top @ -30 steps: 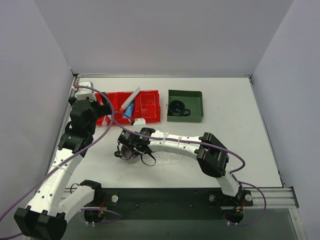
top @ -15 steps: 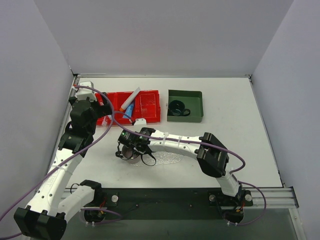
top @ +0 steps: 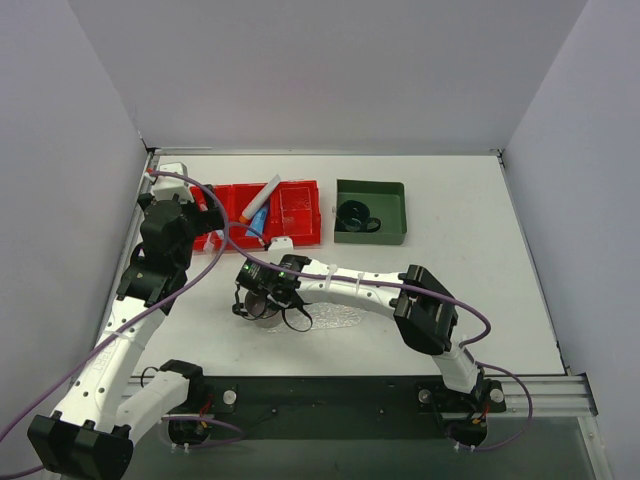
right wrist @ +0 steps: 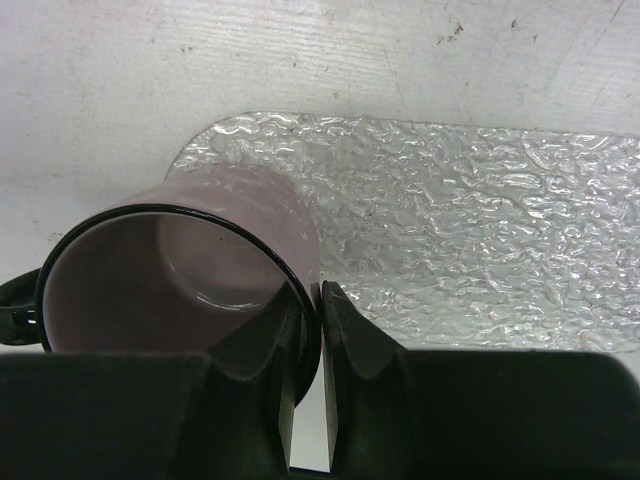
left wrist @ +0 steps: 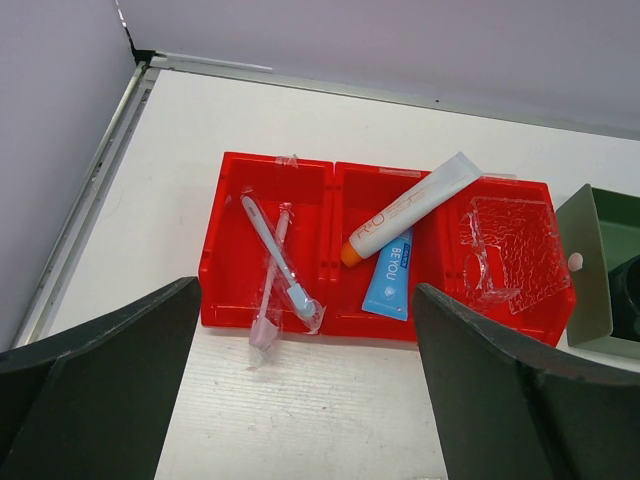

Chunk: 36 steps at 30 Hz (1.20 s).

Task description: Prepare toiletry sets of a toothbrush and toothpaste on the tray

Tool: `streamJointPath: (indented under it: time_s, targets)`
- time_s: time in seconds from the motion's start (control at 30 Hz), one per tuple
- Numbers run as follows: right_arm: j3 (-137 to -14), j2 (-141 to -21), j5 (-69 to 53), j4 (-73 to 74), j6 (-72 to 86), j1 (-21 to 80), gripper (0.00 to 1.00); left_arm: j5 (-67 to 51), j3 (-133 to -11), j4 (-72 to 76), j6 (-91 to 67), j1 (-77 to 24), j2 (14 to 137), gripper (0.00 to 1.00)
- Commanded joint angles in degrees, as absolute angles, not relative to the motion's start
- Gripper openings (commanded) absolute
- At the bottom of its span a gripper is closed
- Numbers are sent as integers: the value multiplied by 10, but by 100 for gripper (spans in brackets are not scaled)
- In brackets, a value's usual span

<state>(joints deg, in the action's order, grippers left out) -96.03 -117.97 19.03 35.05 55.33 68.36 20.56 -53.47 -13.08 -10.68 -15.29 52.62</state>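
Top external view differs from a second ago by almost nothing: the right wrist has turned or shifted very slightly, and everything else lies as it did. The right gripper [top: 263,292] hangs over the left end of the tray [top: 345,318], as before. The left gripper [top: 208,226] has not moved from the near left corner of the red bin [top: 300,210].

Right wrist view shows the right gripper [right wrist: 320,298] pinching the wall of a mauve cup [right wrist: 180,270] with a black rim, one finger inside and one outside. The cup stands upright at the left end of the tray [right wrist: 480,230], which otherwise shows bare and lies flat on the table [top: 470,270].

Left wrist view shows the left gripper [left wrist: 305,290] spread wide and holding nothing, above the near side of the red bin [left wrist: 360,325]. In the bin's left compartment a wrapped toothbrush [left wrist: 272,248] with a pale-blue head lies crossed with a second brush [left wrist: 266,318], whose end sticks out over the near wall. In the middle compartment the toothpaste [left wrist: 415,205] lies slanted, orange cap down and tail resting on the divider, over a short blue tube [left wrist: 390,280]. The right compartment holds clear bumpy pieces [left wrist: 505,245]. Neither toothbrush nor toothpaste is on the tray.

To the right of the red bin, the green bin [top: 385,195] holds a black cup [top: 352,215].
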Motion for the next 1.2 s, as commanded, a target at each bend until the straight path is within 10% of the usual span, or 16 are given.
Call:
streamJointPath:
  time_s: [0.0, 1.17]
  targets:
    - [-986, -1178, 200, 374, 560, 678, 11, 204, -538, -120, -103, -155, 517, 97]
    - [-837, -1011, 231, 239, 524, 676, 40, 214, -534, -117, -120, -152, 517, 97]
